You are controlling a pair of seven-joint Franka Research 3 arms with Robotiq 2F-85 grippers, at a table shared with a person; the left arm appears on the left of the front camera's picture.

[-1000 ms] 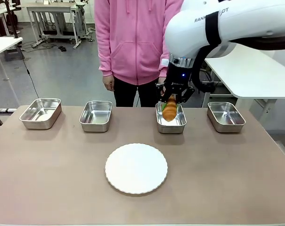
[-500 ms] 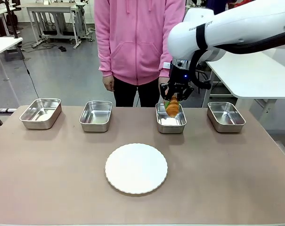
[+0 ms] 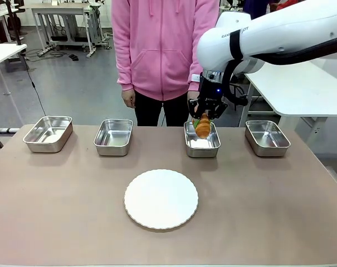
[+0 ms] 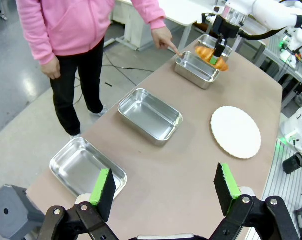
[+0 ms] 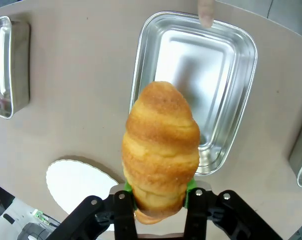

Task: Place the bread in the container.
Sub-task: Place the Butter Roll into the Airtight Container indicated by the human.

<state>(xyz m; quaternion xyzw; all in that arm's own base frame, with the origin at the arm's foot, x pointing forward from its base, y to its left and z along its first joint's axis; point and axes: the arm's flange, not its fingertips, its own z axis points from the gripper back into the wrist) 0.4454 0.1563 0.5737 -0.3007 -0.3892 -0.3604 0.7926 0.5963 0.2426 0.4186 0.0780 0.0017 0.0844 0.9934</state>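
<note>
The bread (image 3: pixel 202 127) is a golden-brown croissant that is held level just above the far end of the container (image 3: pixel 203 147), the third steel tray from the left. My right gripper (image 3: pixel 203 121) is shut on it from above. In the right wrist view the bread (image 5: pixel 160 145) sits between the green pads (image 5: pixel 189 186), with the container (image 5: pixel 213 75) below and beyond it. A person's finger (image 5: pixel 205 11) points at the container's far rim. My left gripper (image 4: pixel 163 185) stands open above the table's left end, looking along the row toward the bread (image 4: pixel 211 54) and the container (image 4: pixel 193 68).
A round white plate (image 3: pixel 161 198) lies at the table's middle front. Three more steel trays stand in the back row: far left (image 3: pixel 48 133), left of centre (image 3: pixel 113 137) and far right (image 3: pixel 267 137). A person in a pink hoodie (image 3: pixel 157 44) stands behind the table.
My right arm's upper links have swung back and to the right. The bread in the gripper has come down slightly over the container. The grip is unchanged.
</note>
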